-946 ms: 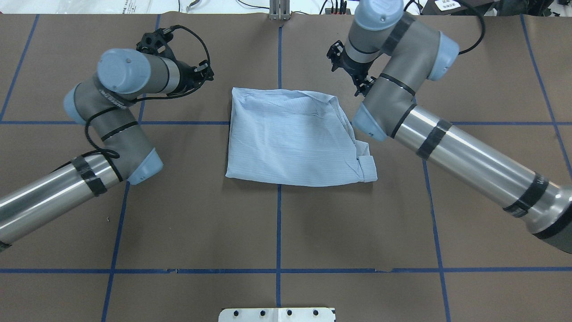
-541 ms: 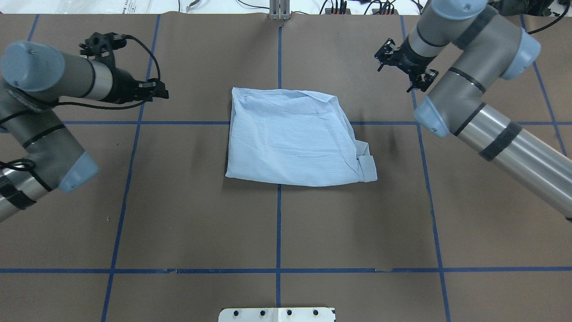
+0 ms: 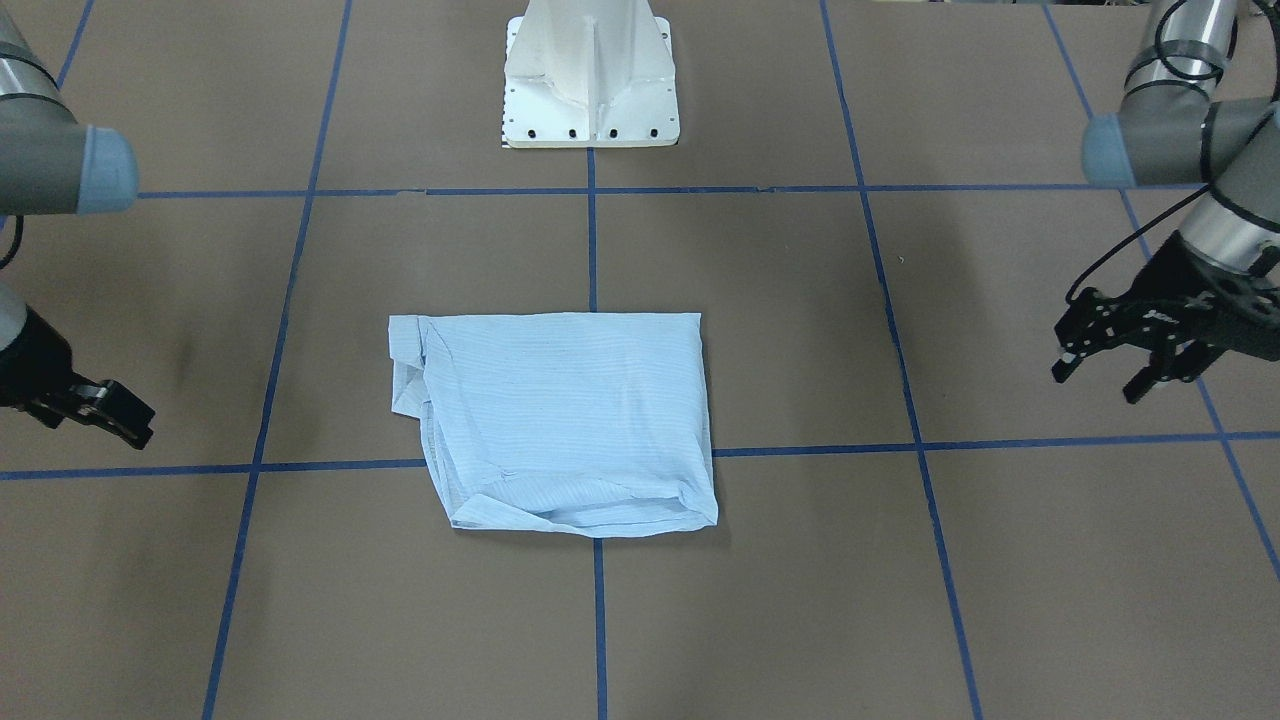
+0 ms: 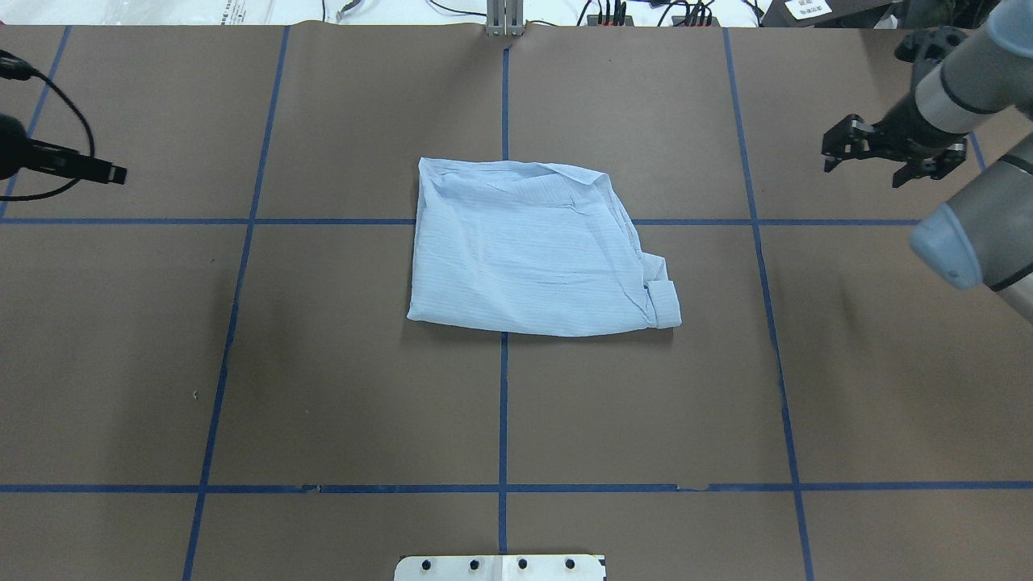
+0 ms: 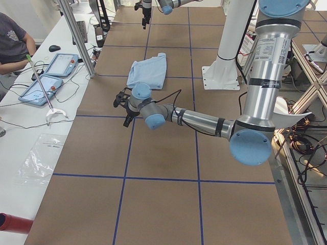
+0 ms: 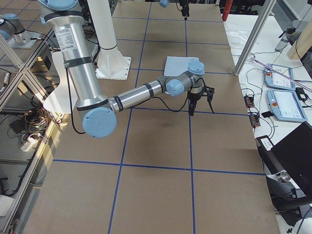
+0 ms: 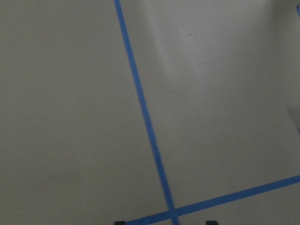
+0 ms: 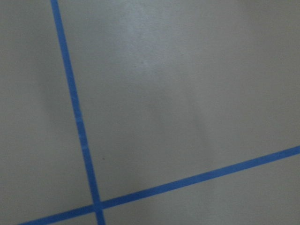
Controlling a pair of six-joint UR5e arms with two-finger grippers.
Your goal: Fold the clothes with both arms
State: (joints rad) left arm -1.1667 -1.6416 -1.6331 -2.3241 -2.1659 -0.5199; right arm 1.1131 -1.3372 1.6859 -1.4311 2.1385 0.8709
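The folded light-blue shirt point(image 4: 533, 250) lay flat in the middle of the tabletop point(image 4: 323, 387), over a crossing of blue tape lines point(image 4: 503, 403), and neither arm touched it. The left arm point(image 5: 199, 120) reached low and nearly level, well out to the robot's left. Its wrist was bent so that the left gripper point(image 3: 1097, 385) pointed down, jaws spread and empty. The right arm point(image 6: 141, 92) mirrored it on the far side, and the right gripper point(image 4: 861, 173) hung above bare tabletop, jaws likewise spread, holding nothing.
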